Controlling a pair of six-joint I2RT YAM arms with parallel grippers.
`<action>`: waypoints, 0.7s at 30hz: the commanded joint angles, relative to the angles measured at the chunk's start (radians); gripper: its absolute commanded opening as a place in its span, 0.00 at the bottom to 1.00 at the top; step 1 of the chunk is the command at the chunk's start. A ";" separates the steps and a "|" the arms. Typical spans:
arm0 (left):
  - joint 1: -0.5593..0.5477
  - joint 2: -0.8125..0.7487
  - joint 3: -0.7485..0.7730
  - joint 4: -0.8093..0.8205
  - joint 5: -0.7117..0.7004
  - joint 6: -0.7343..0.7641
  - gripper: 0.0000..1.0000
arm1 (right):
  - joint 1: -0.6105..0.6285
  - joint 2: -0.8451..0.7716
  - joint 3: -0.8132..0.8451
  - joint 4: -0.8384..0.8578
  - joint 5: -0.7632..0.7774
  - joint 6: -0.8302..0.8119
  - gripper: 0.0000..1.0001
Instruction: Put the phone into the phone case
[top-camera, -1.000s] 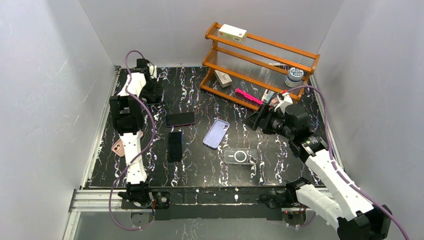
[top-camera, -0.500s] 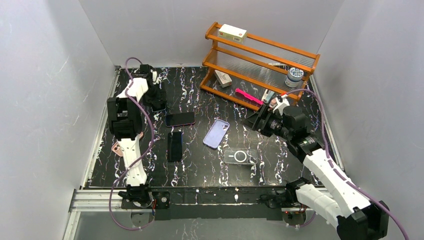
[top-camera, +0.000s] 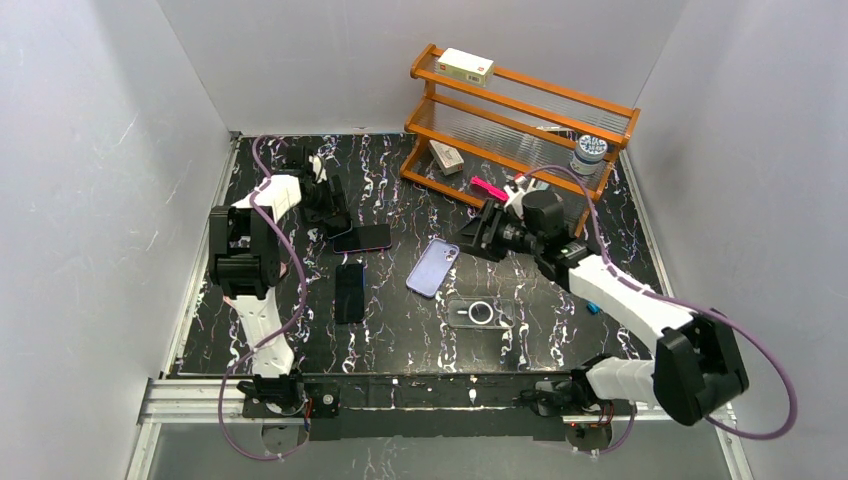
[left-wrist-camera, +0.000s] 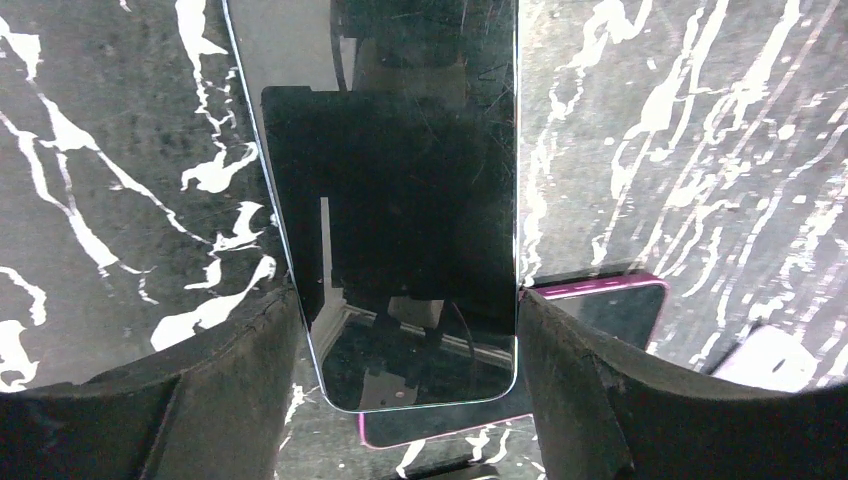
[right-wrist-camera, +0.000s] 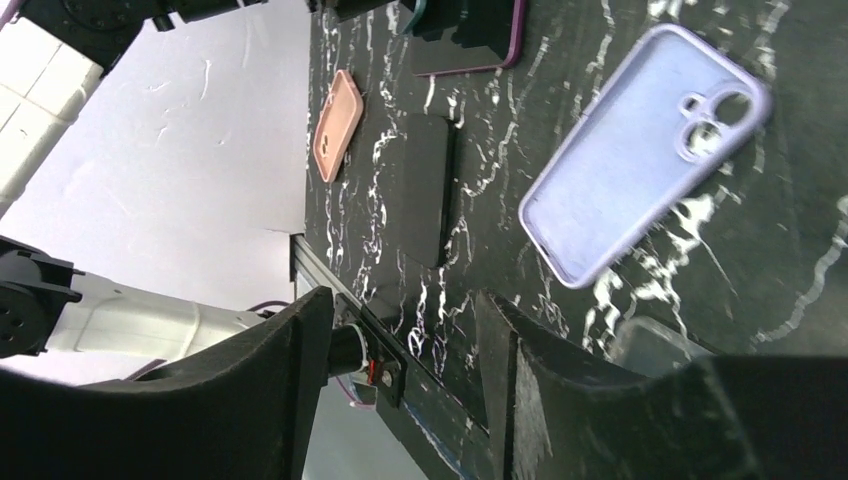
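- The left claw (left-wrist-camera: 405, 300) is closed on a dark-screened phone (left-wrist-camera: 400, 200). One finger (left-wrist-camera: 230, 380) presses each long edge, and the phone's length runs forward out of the grip.
- Directly beneath that claw lies a magenta-rimmed phone (left-wrist-camera: 600, 300). The held phone's near end overlaps it.
- The right claw (right-wrist-camera: 405, 300) is partly open, with nothing between its fingers.
- Ahead of the right claw and off to one side, a lilac case (right-wrist-camera: 640, 150) lies flat on the table (top-camera: 560, 330), apart from the fingers.
- A clear case (right-wrist-camera: 650, 350) lies close beside the right claw.
- Straight ahead of the right claw's gap lies a black phone (right-wrist-camera: 430, 190), with a pink case (right-wrist-camera: 335, 125) beyond it.
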 joint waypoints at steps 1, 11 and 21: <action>-0.001 -0.028 -0.040 0.057 0.184 -0.116 0.53 | 0.070 0.103 0.103 0.164 0.027 0.020 0.60; -0.001 -0.060 -0.122 0.174 0.267 -0.246 0.49 | 0.178 0.416 0.261 0.324 0.117 0.023 0.50; -0.002 -0.080 -0.170 0.271 0.362 -0.325 0.49 | 0.239 0.692 0.441 0.469 0.219 -0.015 0.50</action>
